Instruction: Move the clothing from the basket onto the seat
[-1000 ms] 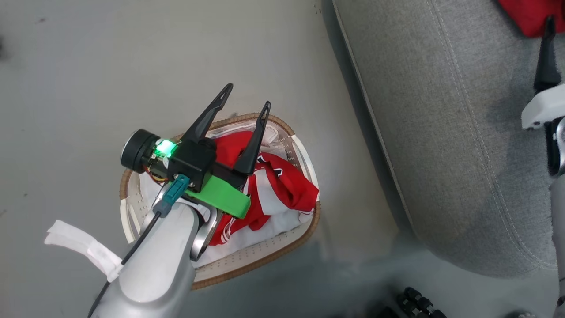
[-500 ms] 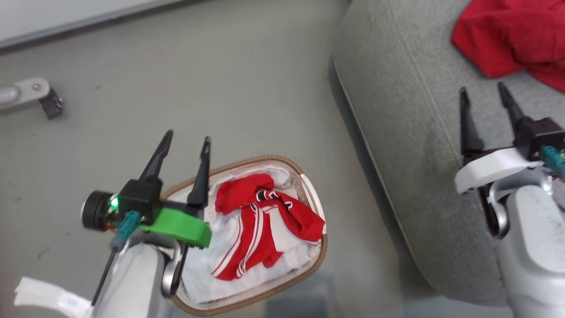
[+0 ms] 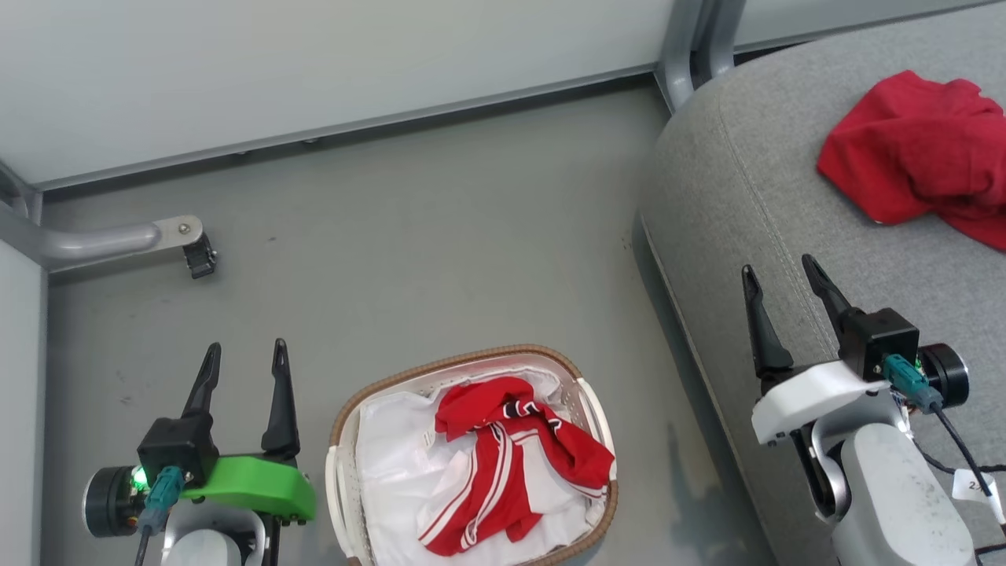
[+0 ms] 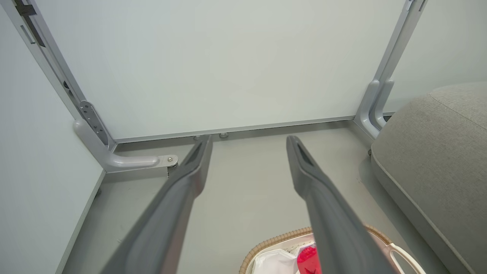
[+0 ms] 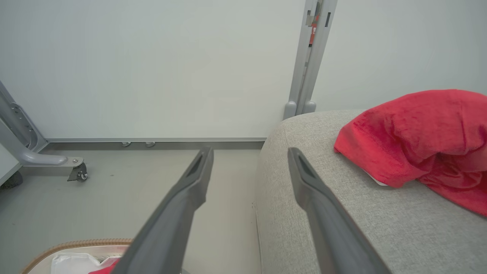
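Green-bracketed left hand [image 3: 246, 347]: fingers apart and empty, over the floor [image 3: 440, 236] just beside the basket [image 3: 464, 362]. It is still moving, and the head camera sees the load unblocked.
White-bracketed right hand [image 3: 777, 267]: fingers likewise apart, holding nothing, above the near edge of the seat [image 3: 786, 196].
Basket: stands on the floor between the two hands, near the seat. Its white clothing [image 3: 393, 448] bears the striped red garment [image 3: 503, 464], crumpled toward the seat side.
Seat: carries the plain red garment [image 3: 912, 149], heaped well in from the edge, so it looks safely delivered.
Progress: partly done, by my judgement, with the striped piece and the white clothing left.
Left wrist view: catches a sliver of basket rim and red fabric at its bottom edge.
Right wrist view: side-on, it gives the plain garment's height and a white scrap [image 5: 374, 182] under its near edge, which the overhead look flattens away.
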You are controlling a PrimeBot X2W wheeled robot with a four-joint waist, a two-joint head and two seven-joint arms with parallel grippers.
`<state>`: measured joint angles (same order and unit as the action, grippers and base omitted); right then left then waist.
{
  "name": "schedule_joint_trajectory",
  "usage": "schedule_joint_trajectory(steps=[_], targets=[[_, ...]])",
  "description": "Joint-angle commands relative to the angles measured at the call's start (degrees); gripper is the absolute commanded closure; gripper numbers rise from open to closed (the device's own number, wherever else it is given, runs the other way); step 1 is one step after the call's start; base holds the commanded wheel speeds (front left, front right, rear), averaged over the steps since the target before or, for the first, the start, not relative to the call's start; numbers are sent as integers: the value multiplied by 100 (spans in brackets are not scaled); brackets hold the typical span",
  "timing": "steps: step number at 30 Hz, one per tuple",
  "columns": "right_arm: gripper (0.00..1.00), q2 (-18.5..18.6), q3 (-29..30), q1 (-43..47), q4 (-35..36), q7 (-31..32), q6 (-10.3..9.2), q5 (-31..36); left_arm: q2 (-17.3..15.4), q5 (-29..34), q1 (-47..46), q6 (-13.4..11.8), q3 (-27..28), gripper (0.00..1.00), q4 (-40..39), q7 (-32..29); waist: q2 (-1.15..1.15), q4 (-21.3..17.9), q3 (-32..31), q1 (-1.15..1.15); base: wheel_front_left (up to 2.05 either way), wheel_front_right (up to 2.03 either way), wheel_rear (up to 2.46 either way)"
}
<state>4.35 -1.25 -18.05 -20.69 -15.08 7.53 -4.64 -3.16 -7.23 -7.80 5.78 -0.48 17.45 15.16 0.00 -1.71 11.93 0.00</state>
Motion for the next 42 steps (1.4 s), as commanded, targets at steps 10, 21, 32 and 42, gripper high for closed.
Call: schedule_joint_trajectory(steps=[10,21,32,42], targets=[[0,-103,-102,696,-44,-13,-8,-39,22,-149,654,-51,287,0,-13,-1,0,372,-764,0,0,0,0],[0,-132,-254,840,-67,-13,-8,-75,23,-273,908,-89,120,0,-33,-1,0,317,-890,0,0,0,0],[0,-132,-425,139,327,-13,-8,-96,21,-527,83,36,-730,0,679,-2,0,36,87,0,0,0,0],[0,-69,-442,-727,854,-13,-8,-85,12,-934,-1183,64,-1890,0,1694,-1,0,-304,1435,0,0,0,0]])
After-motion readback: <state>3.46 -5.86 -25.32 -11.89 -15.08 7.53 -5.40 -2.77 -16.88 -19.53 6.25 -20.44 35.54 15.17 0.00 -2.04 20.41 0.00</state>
